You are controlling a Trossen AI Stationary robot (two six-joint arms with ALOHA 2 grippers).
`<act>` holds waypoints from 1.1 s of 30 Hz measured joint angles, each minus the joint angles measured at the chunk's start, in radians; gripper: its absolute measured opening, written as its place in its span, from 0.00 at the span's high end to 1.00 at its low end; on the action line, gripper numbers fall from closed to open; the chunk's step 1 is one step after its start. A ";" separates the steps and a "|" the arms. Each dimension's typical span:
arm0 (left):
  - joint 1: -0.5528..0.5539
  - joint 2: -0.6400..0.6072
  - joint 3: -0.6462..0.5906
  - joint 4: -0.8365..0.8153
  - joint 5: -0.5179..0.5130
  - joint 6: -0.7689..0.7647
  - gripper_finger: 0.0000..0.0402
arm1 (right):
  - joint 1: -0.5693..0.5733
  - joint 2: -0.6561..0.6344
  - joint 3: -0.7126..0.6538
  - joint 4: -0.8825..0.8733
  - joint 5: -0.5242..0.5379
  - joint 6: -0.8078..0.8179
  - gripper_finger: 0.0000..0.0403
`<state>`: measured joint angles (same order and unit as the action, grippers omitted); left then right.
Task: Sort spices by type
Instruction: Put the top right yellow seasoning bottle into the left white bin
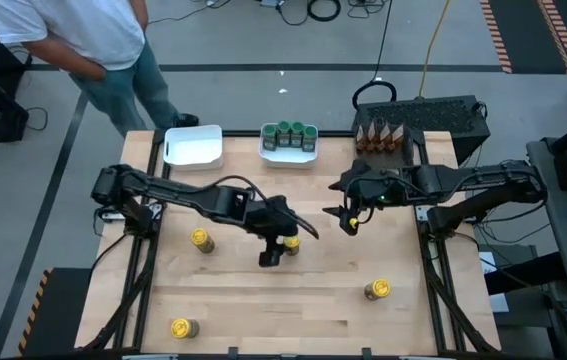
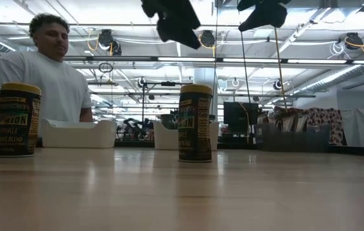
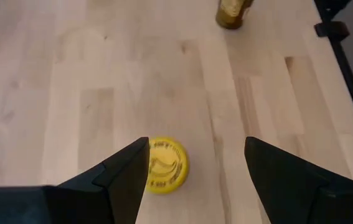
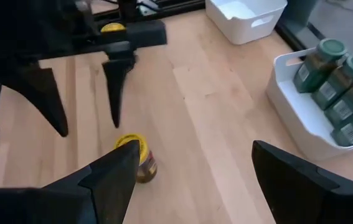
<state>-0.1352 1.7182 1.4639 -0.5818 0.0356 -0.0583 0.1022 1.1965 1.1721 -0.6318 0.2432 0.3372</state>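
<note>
High view, table: wooden table (image 1: 263, 300) with two dark arms reaching over it from either side.
High view, left gripper: left gripper (image 1: 272, 255) hangs over the middle of the table, just beside a yellow-lid jar (image 1: 291, 243); fingers spread, nothing between them.
High view, right gripper: right gripper (image 1: 348, 220) sits right of centre, fingers wide apart, empty.
High view, loose jars: three more yellow-lid jars stand apart on the bare wood, one at left (image 1: 200, 239), one near the front left corner (image 1: 183, 328), one at front right (image 1: 378, 290).
High view, trays: empty white tray (image 1: 193, 146) at the back edge; second white tray (image 1: 265, 148) beside it holds the green-lid jars (image 1: 290, 134).
High view, packets: brown packets (image 1: 383, 135) stand in a row in a dark holder at the back right.
High view, person: a person (image 1: 93, 40) stands beyond the back left corner.
Low view: two yellow-lid jars stand upright on the wood, one at centre (image 2: 195, 123), one at far left (image 2: 16, 120); both trays show behind them; grippers hang above.
Left wrist view: left fingers (image 3: 126, 174) stand wide, with a yellow lid (image 3: 164, 164) seen from above just inside one finger, not gripped; another jar (image 3: 232, 12) stands farther off.
Right wrist view: right fingers (image 4: 111, 180) wide apart and empty; one yellow-lid jar (image 4: 137, 158) beneath them, the left gripper (image 4: 86, 102) beyond it; green-lid jars (image 4: 341, 87) packed in their tray.
</note>
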 joint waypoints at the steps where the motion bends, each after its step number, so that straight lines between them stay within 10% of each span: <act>1: 0.004 0.004 0.000 0.010 0.011 0.012 0.34 | 0.008 0.000 0.000 0.000 0.001 0.009 0.28; 14: 0.016 0.126 0.000 0.012 -0.019 0.065 0.34 | 0.121 0.046 -0.040 0.041 -0.040 0.027 0.35; 28: 0.006 0.150 0.000 0.043 -0.096 0.091 0.34 | 0.155 0.056 -0.141 0.165 -0.069 0.052 0.95; 33: 0.006 0.167 0.000 0.047 -0.067 0.097 0.34 | 0.155 0.056 -0.141 0.176 -0.075 0.052 0.98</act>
<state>-0.1297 1.8857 1.4637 -0.5349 -0.0315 0.0391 0.2573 1.2522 1.0313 -0.4555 0.1680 0.3889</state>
